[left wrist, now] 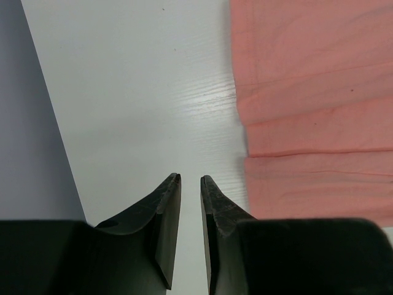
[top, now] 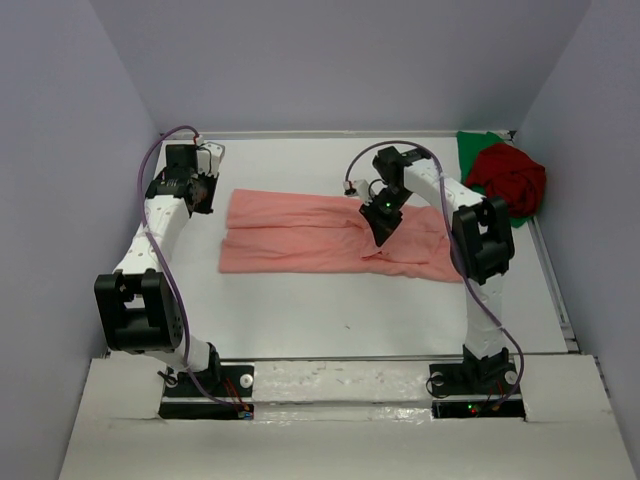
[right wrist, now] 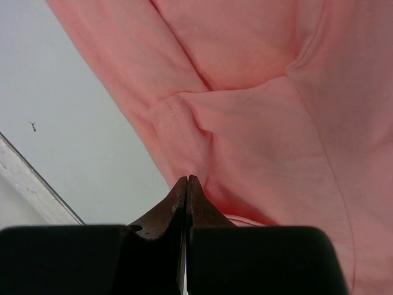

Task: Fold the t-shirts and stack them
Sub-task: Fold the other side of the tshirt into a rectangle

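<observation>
Right claw [right wrist: 186, 179] pinched shut on the salmon-pink t-shirt [top: 300, 232], spread flat mid-surface [top: 300, 310]. Left claw [left wrist: 190, 178] slightly parted, empty, beside the shirt's edge. Dark red t-shirt [top: 510, 178] bunched far right.

White arms [top: 160, 225], black joints [top: 140, 310], lilac cables [top: 158, 140], black hands [left wrist: 191, 177] with tapered fingers [left wrist: 167, 212], green light [top: 385, 207]

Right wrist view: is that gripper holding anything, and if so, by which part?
The right gripper is shut on the salmon-pink cloth t-shirt, pinching a puckered fold at the shirt's edge. The left gripper holds nothing.
</observation>
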### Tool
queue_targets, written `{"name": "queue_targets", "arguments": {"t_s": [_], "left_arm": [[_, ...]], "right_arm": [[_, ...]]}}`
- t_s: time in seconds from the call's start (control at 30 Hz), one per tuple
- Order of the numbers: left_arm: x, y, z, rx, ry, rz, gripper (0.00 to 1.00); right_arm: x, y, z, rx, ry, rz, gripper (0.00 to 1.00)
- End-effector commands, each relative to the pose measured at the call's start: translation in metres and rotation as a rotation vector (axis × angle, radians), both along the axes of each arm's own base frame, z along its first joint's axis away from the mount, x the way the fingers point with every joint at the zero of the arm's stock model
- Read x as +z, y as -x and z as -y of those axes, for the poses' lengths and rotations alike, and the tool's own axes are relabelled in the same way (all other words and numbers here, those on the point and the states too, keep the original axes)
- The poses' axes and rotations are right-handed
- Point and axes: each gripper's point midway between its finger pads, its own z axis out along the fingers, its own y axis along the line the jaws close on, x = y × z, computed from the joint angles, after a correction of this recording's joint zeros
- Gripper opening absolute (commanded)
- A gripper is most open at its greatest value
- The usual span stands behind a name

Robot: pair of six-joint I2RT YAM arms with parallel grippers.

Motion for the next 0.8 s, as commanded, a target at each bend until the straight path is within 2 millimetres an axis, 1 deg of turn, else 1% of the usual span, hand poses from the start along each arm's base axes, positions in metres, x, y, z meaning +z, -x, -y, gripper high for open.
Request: {"name": "queue_targets", "arguments": {"t_s": [0.0, 0.13, 0.23, 0.57, 0.63, 0.7, 0.77], "left_arm": [[0.008, 0.002, 0.002, -0.016, -0.001, 0.031, 0.32], [0.009, 0.002, 0.003, -0.018, 0.000, 0.033, 0.32], [0.009, 0.003, 0.002, -0.018, 0.001, 0.033, 0.33], [0.011, 0.005, 0.002, -0.018, 0.001, 0.042, 0.33], [0.012, 0.006, 0.002, -0.016, -0.001, 0.045, 0.33], [0.013, 0.006, 0.002, -0.018, -0.001, 0.050, 0.33], [0.013, 0.006, 0.002, -0.019, 0.000, 0.051, 0.33]], "right_arm": [[0.016, -0.026, 0.006, -0.034, 0.002, 0.121, 0.00], [0.011, -0.028, 0.019, -0.050, 0.028, 0.127, 0.00], [0.005, -0.024, 0.026, -0.054, 0.045, 0.115, 0.00], [-0.010, -0.010, 0.031, -0.044, 0.062, 0.070, 0.00], [-0.010, -0.007, 0.032, -0.041, 0.065, 0.053, 0.00], [-0.006, -0.003, 0.032, -0.038, 0.057, 0.049, 0.00], [0.004, 0.003, 0.032, -0.032, 0.047, 0.037, 0.00]]}}
